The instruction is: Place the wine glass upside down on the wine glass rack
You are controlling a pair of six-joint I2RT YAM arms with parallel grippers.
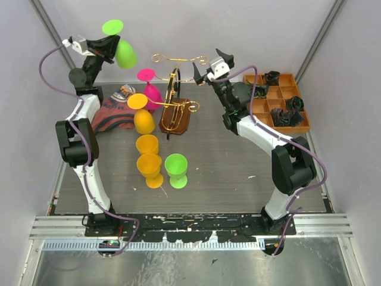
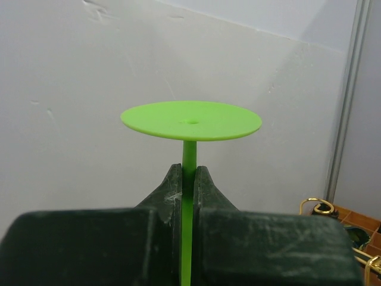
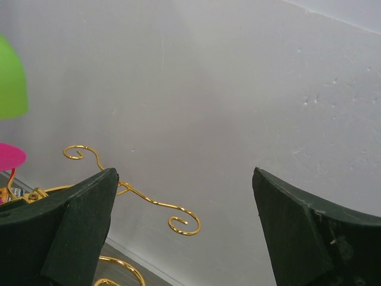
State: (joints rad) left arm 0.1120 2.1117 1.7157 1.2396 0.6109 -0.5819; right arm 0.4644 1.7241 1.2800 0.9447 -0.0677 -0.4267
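My left gripper (image 1: 109,49) is shut on the stem of a green wine glass (image 1: 125,53) and holds it high at the back left, foot up and bowl down, left of and apart from the wine glass rack (image 1: 174,89). In the left wrist view the stem (image 2: 189,179) sits between the fingers under the round foot (image 2: 190,121). The rack is gold wire on a dark wooden base (image 1: 177,118). My right gripper (image 1: 209,64) is open and empty, just right of the rack's top scroll (image 3: 181,221).
A pink glass (image 1: 152,92) and a yellow glass (image 1: 143,119) hang foot-up at the rack's left side. Two yellow cups (image 1: 148,156) and a green glass (image 1: 176,170) stand in front. A cloth (image 1: 114,114) lies left; an orange compartment tray (image 1: 294,78) stands at the back right.
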